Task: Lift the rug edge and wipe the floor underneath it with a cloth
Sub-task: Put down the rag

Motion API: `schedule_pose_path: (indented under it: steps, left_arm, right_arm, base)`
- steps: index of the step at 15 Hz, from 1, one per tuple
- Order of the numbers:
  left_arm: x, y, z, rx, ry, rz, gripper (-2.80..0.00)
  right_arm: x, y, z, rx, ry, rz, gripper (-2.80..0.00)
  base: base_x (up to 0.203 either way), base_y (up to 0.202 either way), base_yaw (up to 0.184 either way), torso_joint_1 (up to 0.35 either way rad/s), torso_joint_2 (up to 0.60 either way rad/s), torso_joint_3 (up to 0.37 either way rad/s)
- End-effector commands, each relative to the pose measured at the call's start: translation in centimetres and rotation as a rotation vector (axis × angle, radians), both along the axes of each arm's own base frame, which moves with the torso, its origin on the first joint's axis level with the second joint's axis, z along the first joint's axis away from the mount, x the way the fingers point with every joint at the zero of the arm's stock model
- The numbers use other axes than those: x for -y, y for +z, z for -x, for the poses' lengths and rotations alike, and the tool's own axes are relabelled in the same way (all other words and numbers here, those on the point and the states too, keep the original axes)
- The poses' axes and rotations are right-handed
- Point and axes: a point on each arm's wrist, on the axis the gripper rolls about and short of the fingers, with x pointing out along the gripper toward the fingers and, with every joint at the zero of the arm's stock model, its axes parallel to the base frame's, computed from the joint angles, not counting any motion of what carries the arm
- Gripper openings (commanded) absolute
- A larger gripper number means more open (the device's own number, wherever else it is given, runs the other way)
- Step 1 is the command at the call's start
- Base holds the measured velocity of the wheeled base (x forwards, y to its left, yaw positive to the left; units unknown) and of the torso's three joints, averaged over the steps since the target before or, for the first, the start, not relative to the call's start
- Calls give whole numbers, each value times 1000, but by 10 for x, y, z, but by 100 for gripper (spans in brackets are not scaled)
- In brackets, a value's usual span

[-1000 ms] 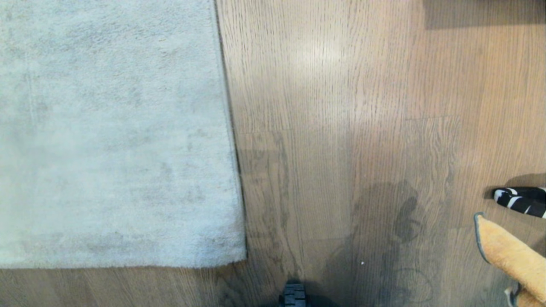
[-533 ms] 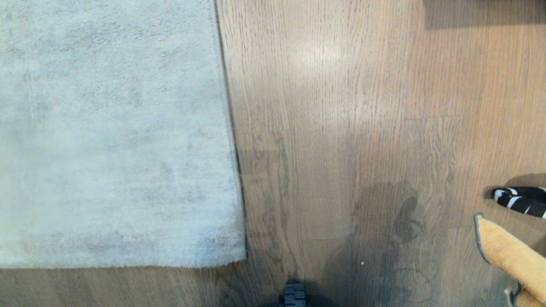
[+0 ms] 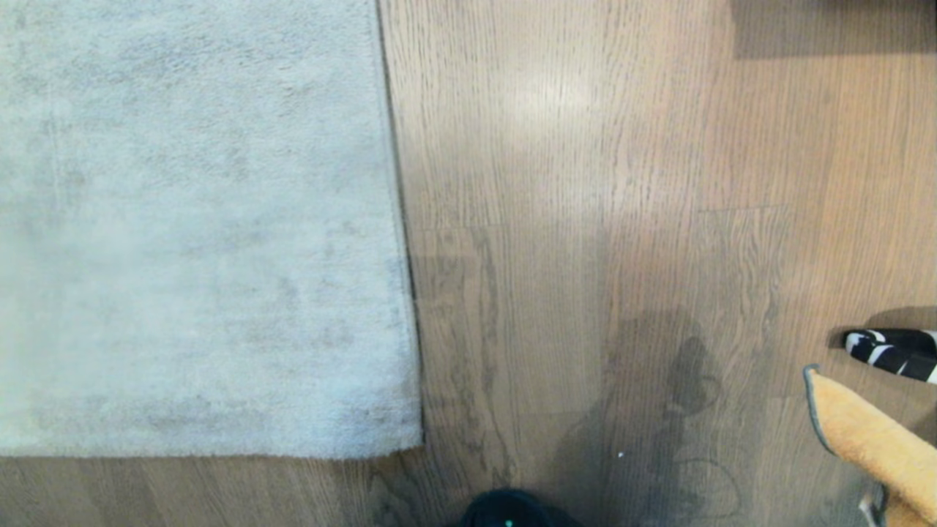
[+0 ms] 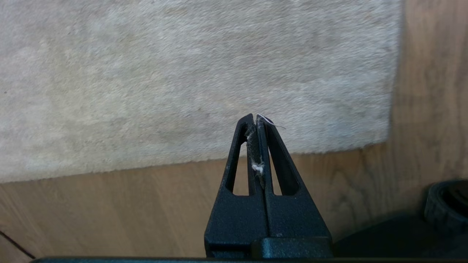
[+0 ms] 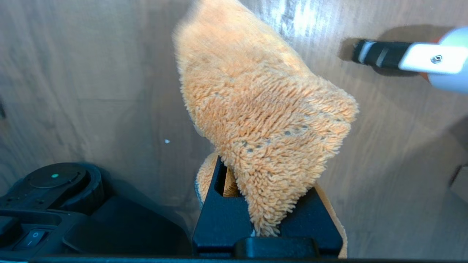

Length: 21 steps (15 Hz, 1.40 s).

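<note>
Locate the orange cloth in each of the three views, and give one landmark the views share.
Head view: the cloth sits at the lower right edge, partly cut off.
Left wrist view: not in it; only the rug and floor show.
Right wrist view: it fills the centre, clamped in the right end effector.
Shared landmark: the wood-grain floor; the rug's corner links head and left wrist views.

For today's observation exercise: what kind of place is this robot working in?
Probably a room in a home: a pale grey rug lies flat on wood-plank floor, and a fuzzy orange cloth is ready for cleaning.
</note>
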Motion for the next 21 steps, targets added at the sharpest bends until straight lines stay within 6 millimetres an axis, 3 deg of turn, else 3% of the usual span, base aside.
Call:
schedule_pose_path:
  steps: [1, 12, 21]
  left_arm:
    - [0, 0, 0, 1, 1, 0, -280]
    - [0, 0, 0, 1, 1, 3, -280]
    - [0, 0, 0, -1, 1, -1, -280]
  right_arm:
    - [0, 0, 0, -1, 0, 1, -280]
    - [0, 0, 0, -2, 0, 0, -280]
    - [0, 0, 0, -2, 0, 0, -280]
  base:
    - [1, -146, 4, -1, 2, 2]
    - [0, -184, 1, 1, 2, 3]
    - [0, 0, 0, 0, 0, 0]
